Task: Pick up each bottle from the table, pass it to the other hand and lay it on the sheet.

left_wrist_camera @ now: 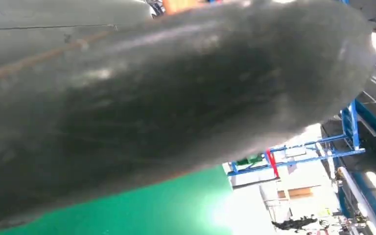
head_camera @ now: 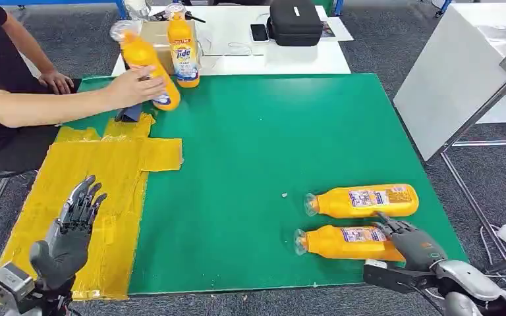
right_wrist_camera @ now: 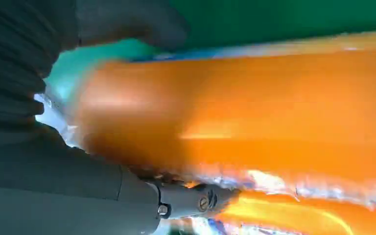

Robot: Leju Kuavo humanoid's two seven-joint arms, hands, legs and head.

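Note:
Two orange bottles lie on their sides at the right of the green table (head_camera: 257,131), caps pointing left. My right hand (head_camera: 412,240) grips the base end of the nearer bottle (head_camera: 342,242), which still lies on the table. In the right wrist view this bottle (right_wrist_camera: 254,107) sits between the thumb and the fingers (right_wrist_camera: 191,200). The farther bottle (head_camera: 362,201) lies untouched just behind it. My left hand (head_camera: 72,227) is raised above the yellow sheet (head_camera: 105,171), fingers spread and holding nothing. The left hand (left_wrist_camera: 152,98) is a dark blur in the left wrist view.
A person seated at the far left holds a tilted orange bottle (head_camera: 146,69) near the sheet's far end. Beside it, another bottle (head_camera: 183,52) stands upright. A white table behind carries a black case (head_camera: 294,21) and a phone (head_camera: 259,31). Another white table (head_camera: 461,72) stands at the right.

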